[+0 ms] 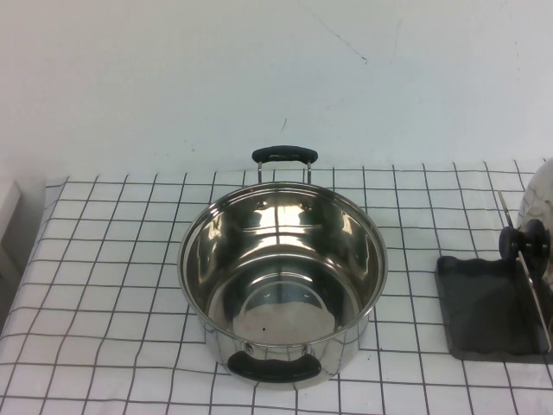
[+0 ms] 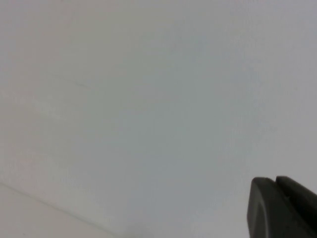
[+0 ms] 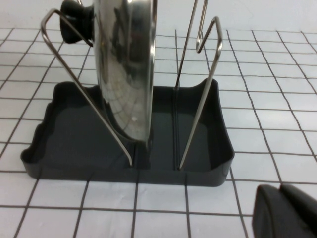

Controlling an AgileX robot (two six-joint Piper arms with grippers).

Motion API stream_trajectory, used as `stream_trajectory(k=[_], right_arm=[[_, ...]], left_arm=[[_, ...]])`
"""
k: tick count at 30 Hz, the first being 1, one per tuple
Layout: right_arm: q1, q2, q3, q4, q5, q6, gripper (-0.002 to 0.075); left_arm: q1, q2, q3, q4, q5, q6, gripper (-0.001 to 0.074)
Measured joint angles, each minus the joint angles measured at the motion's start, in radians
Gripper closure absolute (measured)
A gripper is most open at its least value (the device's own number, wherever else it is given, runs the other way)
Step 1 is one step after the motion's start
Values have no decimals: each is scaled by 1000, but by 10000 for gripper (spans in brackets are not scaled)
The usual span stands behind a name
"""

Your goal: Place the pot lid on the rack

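The shiny steel pot lid [image 3: 126, 64] with its black knob [image 3: 79, 12] stands on edge in the rack [image 3: 198, 158], between the upright wire bars [image 3: 198, 99]. In the high view the rack [image 1: 484, 303] sits at the table's right edge, with the lid [image 1: 537, 203] partly cut off by the frame. My right gripper [image 3: 280, 191] is shut and empty, apart from the rack, well above the checked cloth on the rack's near side. My left gripper [image 2: 275, 182] is shut and empty, facing a blank white wall. Neither gripper shows in the high view.
A deep steel pot [image 1: 282, 277] with two black handles stands open in the middle of the checked cloth [image 1: 104, 259]. A white wall rises behind the table. The cloth's left edge drops off near a pale object [image 1: 7, 207].
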Motion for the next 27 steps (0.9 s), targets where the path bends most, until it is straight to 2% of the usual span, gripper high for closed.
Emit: stream_trajectory(k=[4, 6, 10, 15, 17, 20, 27], right_arm=[[0, 0, 0, 0, 0, 0, 728], [0, 0, 0, 0, 0, 0, 728], [0, 0, 0, 0, 0, 0, 728], [0, 0, 0, 0, 0, 0, 729], [0, 0, 0, 0, 0, 0, 728], [0, 0, 0, 0, 0, 0, 728], [0, 0, 0, 0, 0, 0, 729]], left_arm=[[1, -77, 100, -105, -79, 6, 737], [1, -104, 164, -232, -114, 78, 737], [6, -140, 281, -671, -100, 486, 737], [20, -161, 392, -1045, -95, 1066, 737], [20, -163, 427, -1076, -112, 1163, 737], [20, -163, 442, -1084, -105, 1205, 737], [20, -192, 444, -1171, 35, 1362, 737]])
